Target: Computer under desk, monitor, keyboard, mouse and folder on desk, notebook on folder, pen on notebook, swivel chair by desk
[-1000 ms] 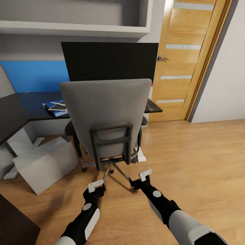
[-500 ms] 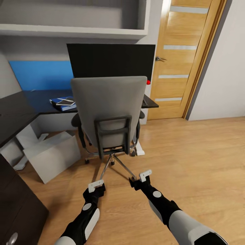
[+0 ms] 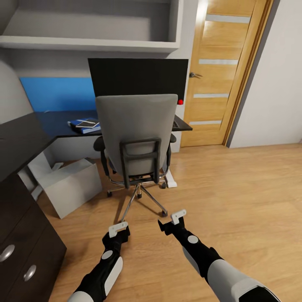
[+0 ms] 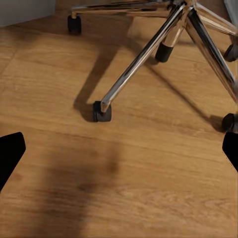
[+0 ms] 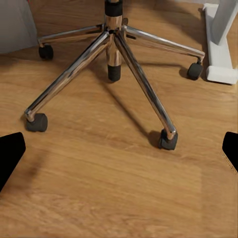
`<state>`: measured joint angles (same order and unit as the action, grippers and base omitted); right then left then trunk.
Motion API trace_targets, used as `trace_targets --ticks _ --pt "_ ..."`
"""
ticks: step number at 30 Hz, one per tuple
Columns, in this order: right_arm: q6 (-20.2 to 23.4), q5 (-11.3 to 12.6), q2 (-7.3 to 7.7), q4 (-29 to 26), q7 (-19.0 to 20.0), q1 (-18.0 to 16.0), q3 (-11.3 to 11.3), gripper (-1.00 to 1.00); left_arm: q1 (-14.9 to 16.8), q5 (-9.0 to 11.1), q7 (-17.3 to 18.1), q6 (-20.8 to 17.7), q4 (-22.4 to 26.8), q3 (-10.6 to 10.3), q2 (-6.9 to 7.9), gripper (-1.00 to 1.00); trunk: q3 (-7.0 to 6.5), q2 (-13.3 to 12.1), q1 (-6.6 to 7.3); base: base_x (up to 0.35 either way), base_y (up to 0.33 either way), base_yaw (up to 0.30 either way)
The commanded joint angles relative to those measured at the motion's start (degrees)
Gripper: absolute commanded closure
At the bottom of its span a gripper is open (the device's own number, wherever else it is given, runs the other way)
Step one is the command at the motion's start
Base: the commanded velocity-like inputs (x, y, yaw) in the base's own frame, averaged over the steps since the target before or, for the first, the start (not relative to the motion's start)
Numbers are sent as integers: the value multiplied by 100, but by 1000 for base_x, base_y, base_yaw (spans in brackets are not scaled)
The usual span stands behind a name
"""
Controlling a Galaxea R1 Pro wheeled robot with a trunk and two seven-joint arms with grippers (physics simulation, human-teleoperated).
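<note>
The grey swivel chair (image 3: 136,126) stands with its back to me, pushed up to the black desk (image 3: 25,134). Behind it the black monitor (image 3: 138,75) stands on the desk. A sliver of the keyboard (image 3: 176,124) shows past the chair's right side; the mouse is hidden. The blue folder (image 3: 82,126) lies on the desk with the dark notebook (image 3: 87,123) on top; the pen is too small to make out. The light grey computer (image 3: 71,186) sits tilted on the floor under the desk. My left gripper (image 3: 118,230) (image 4: 119,153) and right gripper (image 3: 173,220) (image 5: 119,153) hover open over the floor, short of the chrome chair base (image 4: 148,49) (image 5: 114,49).
A dark drawer unit (image 3: 21,243) stands close at my lower left. The wooden door (image 3: 218,71) is at the back right, a grey shelf (image 3: 92,42) hangs above the monitor, and the desk's white foot (image 3: 170,182) (image 5: 220,44) lies beside the chair base. Open wood floor stretches to the right.
The camera has backed away and turned, so the chair and desk look smaller and the drawer unit has come into view. Both arms hold the same pose.
</note>
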<state>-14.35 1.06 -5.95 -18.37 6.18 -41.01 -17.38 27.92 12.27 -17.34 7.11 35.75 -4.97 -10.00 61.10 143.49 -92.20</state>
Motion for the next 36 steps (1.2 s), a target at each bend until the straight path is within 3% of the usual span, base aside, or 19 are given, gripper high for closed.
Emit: trace_targets --ticks 1,7,9,12,20,28,32,33,36 --pt "-21 11 2 6 10 -4 -7 -100 3 55 -36 28 0 -29 4 -100 -18 0 4 -12 0 0" --pt "-47 -16 47 18 -28 -4 11 -100 3 63 -35 19 10 -6 82 -100 -151 -8 19 -4 0 0" --pt "-67 -12 201 23 -24 -4 7 -100 3 71 -35 19 31 -8 205 -100 -195 -10 24 0 0 0" --pt "-74 -10 258 28 -22 -4 8 -100 3 74 -37 -7 37 -11 235 -100 -262 -14 32 0 0 0" --pt "-76 -9 285 18 -29 -4 24 -100 3 74 -39 -63 38 -19 238 -100 -439 -26 53 0 0 0" --pt "-105 17 450 -5 -29 -4 64 -100 3 66 -39 -69 -33 -28 228 -100 -582 -347 229 0 0 0" --pt "-243 140 505 14 -34 0 134 -100 3 65 -35 -51 -257 -25 241 -100 -654 -508 317 0 0 0" --pt "-373 313 562 30 -37 21 157 -100 0 65 -30 -25 -496 -23 253 -100 -672 -548 339 0 0 0" --pt "-468 486 620 51 -34 119 163 -100 -3 60 -22 0 -737 -22 258 -100 -726 -668 405 0 0 0"
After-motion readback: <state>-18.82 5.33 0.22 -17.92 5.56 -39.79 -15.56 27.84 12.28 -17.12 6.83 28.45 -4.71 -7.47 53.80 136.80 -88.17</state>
